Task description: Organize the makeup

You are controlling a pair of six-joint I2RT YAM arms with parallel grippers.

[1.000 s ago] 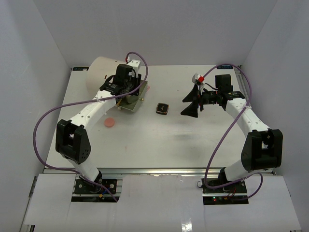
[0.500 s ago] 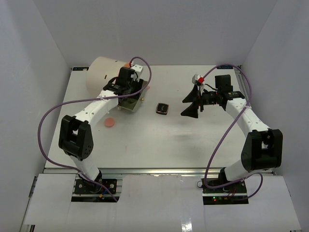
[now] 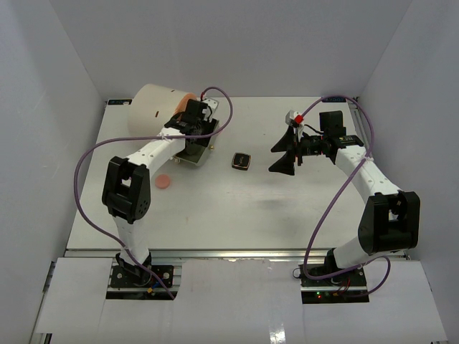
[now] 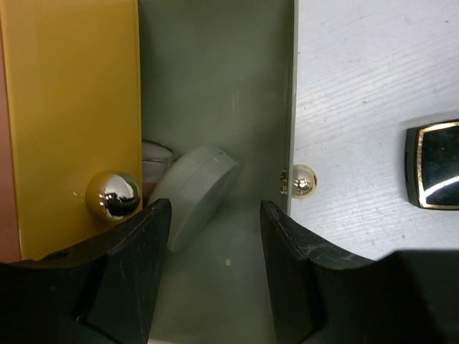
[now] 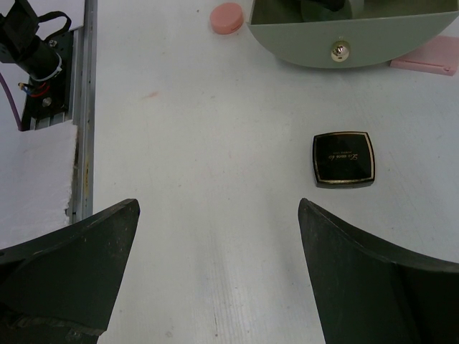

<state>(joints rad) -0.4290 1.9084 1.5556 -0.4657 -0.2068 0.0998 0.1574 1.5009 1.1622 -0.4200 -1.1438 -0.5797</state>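
Grey drawer (image 4: 215,86) already holds a pale round jar (image 4: 197,190), your L gripper (image 4: 215,215) spread empty above it, but black-gold compact (image 5: 343,158) + pink pads (image 5: 227,17) sit out on table (image 5: 179,143), R gripper (image 5: 219,208) wide, unloaded.

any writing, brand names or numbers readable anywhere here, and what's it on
Nothing can be read outright.
On the square compact: a line of gold lettering across the black lid, too small and blurred to read.
On the drawer front, the round pink pad and the table: no text shows.
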